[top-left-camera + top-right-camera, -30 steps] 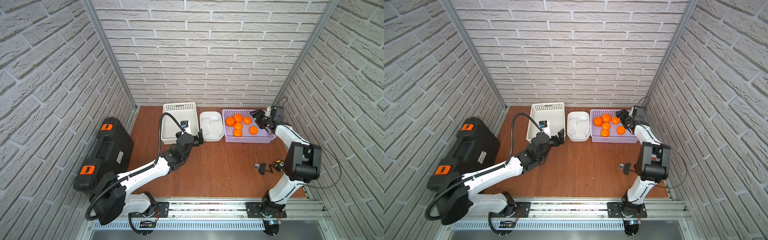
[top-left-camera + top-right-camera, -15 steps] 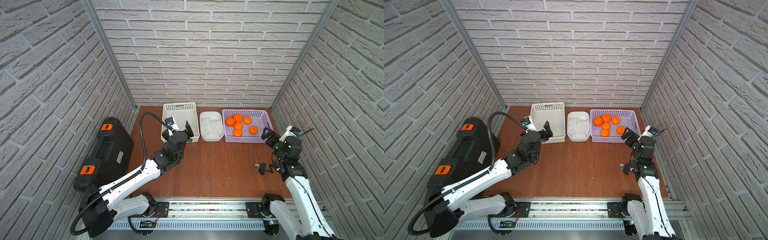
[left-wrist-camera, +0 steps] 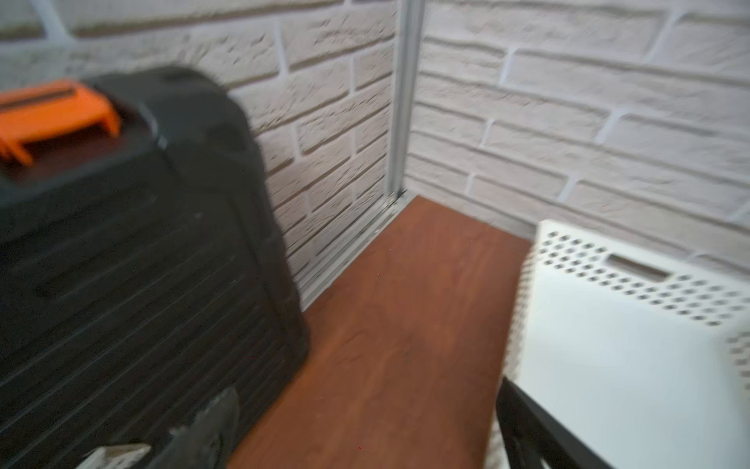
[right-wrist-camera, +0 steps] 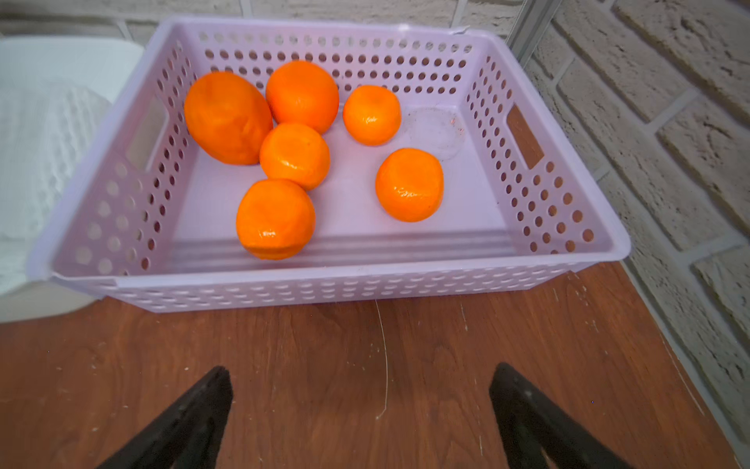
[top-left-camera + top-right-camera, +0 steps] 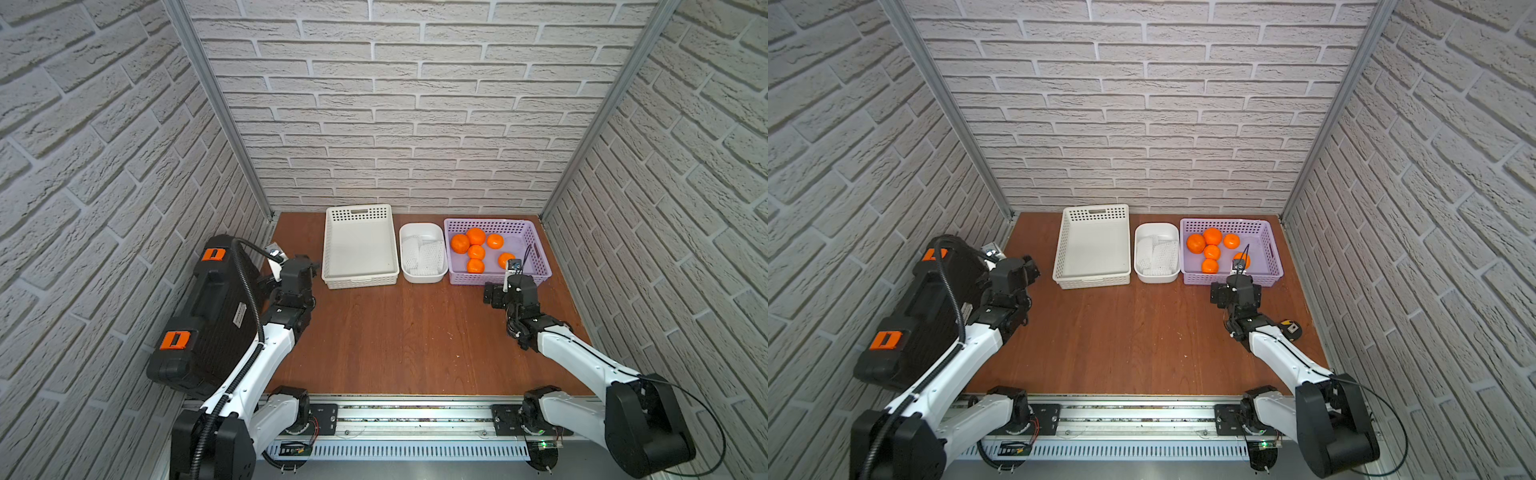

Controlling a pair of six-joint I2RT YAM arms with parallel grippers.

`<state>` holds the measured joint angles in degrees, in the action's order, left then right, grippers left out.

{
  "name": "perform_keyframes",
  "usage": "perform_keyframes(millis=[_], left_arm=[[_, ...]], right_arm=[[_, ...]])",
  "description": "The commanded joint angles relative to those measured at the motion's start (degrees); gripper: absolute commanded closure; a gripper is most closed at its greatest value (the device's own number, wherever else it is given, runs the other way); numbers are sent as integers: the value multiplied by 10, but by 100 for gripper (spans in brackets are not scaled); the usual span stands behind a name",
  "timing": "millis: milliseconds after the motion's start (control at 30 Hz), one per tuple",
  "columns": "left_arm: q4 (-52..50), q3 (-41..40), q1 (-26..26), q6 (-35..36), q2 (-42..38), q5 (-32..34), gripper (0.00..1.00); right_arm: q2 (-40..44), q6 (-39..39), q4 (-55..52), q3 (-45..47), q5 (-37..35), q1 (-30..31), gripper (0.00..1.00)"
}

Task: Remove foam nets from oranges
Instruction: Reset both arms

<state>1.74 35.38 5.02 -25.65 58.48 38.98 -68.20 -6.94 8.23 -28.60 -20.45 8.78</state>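
Right wrist view showed six oranges [image 4: 295, 156], all bare, in one purple basket [image 4: 324, 280], four clustered together and two apart. The right gripper [image 4: 361, 369] hung over the table [image 4: 308, 349] just before that basket, jaws wide and empty. In a top view the foam nets [image 5: 424, 255] lay bunched in one white tub [image 5: 420, 227]; their number could not be told. One white basket [image 5: 359, 283] stood beside it. The left gripper [image 3: 365, 390] was spread wide, empty, between that basket and one black case [image 3: 121, 243].
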Motion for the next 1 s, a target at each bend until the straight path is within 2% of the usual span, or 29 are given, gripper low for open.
perform_keyframes(millis=[0, 67, 200, 300, 467, 533, 733, 833, 933, 967], left_arm=[[69, -57, -49, 17, -7, -47, 2], [131, -83, -53, 48, 9, -61, 2], [142, -67, -67, 68, 75, -84, 2], [201, -78, -71, 76, 129, -109, 2], [338, -108, -75, 117, 205, -160, 2], [362, -111, -77, 130, 217, -169, 2], [542, -175, -79, 155, 263, -206, 2], [533, -164, -78, 167, 273, -232, 2], [507, -141, -78, 174, 297, -247, 2], [535, -142, -77, 179, 319, -242, 2]], right_arm=[[-17, 42, 70, -10, -21, 2, 0], [-29, 59, 79, -7, -6, 2, 0], [-58, 82, 133, 9, 36, -1, 0], [-90, 93, 156, 0, 57, -7, 0], [-149, 84, 287, 19, 40, -13, 1], [-146, 81, 265, 14, 40, -17, 1], [-114, 73, 362, 81, 16, -13, 1], [-108, 78, 471, 147, 29, -11, 1], [-125, 88, 473, 142, 49, -9, 1], [-137, 89, 469, 134, 50, -9, 0]])
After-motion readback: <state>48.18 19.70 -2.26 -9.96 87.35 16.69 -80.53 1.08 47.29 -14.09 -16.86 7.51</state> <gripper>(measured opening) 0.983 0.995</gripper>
